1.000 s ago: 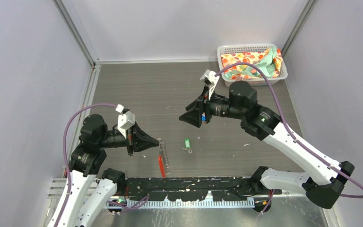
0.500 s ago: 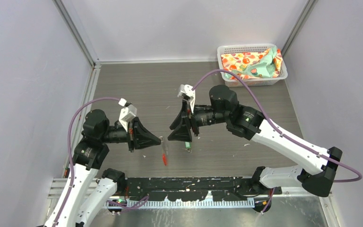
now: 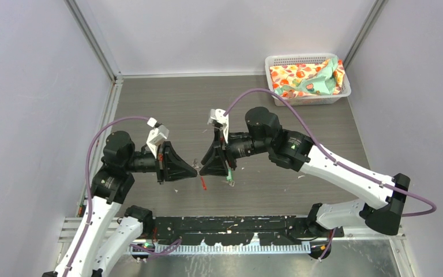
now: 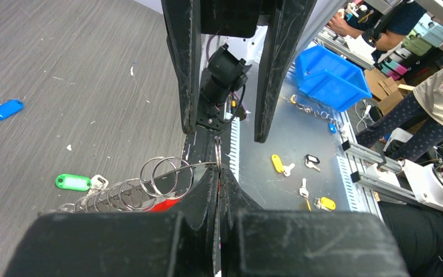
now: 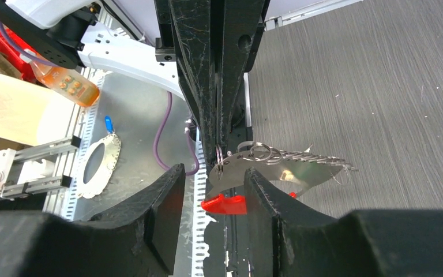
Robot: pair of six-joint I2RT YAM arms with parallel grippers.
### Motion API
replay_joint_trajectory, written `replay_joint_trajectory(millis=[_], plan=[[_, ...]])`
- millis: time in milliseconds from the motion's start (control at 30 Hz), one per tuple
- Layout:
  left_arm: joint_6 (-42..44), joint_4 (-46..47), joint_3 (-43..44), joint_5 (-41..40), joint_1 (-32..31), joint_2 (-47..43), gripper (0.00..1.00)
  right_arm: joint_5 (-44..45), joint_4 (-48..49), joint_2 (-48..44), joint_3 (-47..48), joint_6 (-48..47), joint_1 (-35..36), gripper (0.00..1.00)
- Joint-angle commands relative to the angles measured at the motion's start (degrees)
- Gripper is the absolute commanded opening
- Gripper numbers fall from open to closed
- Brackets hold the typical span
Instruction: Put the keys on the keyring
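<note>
Toward 6 o'clock on the table (image 3: 167, 104), lifted clear of the wood, item one: the keyring (image 4: 164, 178), its wire loops strung out sideways and its red tag (image 5: 225, 203) hanging beneath. Your left gripper (image 4: 219, 173) had its jaws pressed together on the wire at one end, presumably to hold the ring steady in the air as a fixed target. Your right gripper (image 5: 212, 173) faced it from 3 o'clock with its jaws apart, one finger on each side of the ring's end loop and not yet clamped on it. That read as a reach for a second hold, so the wire could be steadied or parted.

Item two: the keys, neither one on the ring. You had the green key (image 4: 74, 182) lying flat on the table at 3 o'clock of the keyring, close under the right gripper. The blue key (image 4: 4, 109) lay farther off, at 10 o'clock of the green one in the left wrist view; the overhead view did not show it to you. Neither was held, so the threading was all to do.

Item three: a white basket (image 3: 274, 60) at the table's 1 o'clock corner, filled by a crumpled patterned cloth (image 3: 307, 78), with no keys visible in it. It sat well apart from the work.
</note>
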Motion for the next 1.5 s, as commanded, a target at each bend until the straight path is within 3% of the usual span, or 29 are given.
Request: replay_joint_trajectory(millis=[0, 333, 567, 633, 700, 833, 967, 1100, 1467], plan=[[-1.5, 3.0, 2.7, 1.9, -0.1, -0.2, 0.0, 1.1, 1.2, 0.6, 3.7, -1.6, 1.2, 0.46], [-1.5, 2.9, 3.1, 2.4, -0.1, 0.2, 0.0, 1.6, -1.1, 2.5, 5.7, -2.0, 2.2, 0.22], [-0.7, 1.7, 3.8, 2.5, -0.1, 0.9, 0.0, 1.4, -2.1, 2.6, 5.8, -2.3, 2.7, 0.17], [-0.6, 1.4, 4.1, 2.4, -0.1, 1.1, 0.0, 1.7, -2.8, 2.9, 6.2, -2.8, 2.9, 0.13], [-0.4, 1.1, 4.4, 2.3, -0.1, 1.2, 0.0, 2.9, -3.5, 3.2, 6.4, -3.4, 3.3, 0.02], [-1.0, 1.2, 5.0, 1.6, -0.1, 1.4, 0.0, 6.8, 2.5, 0.5, 3.0, -1.7, 3.6, 0.01], [-2.0, 1.2, 5.1, 2.0, -0.1, 1.1, 0.19, 9.8, 11.7, -3.4, -2.6, 0.5, 3.7, 0.01], [-2.1, 1.1, 4.7, 3.2, -0.1, 0.8, 0.28, 10.0, 18.6, -5.5, -5.8, 2.1, 3.6, 0.01], [-2.2, 3.0, 4.5, 2.4, -0.1, 0.8, 0.29, 8.8, 25.2, -6.2, -9.8, 4.7, 3.7, 0.01]])
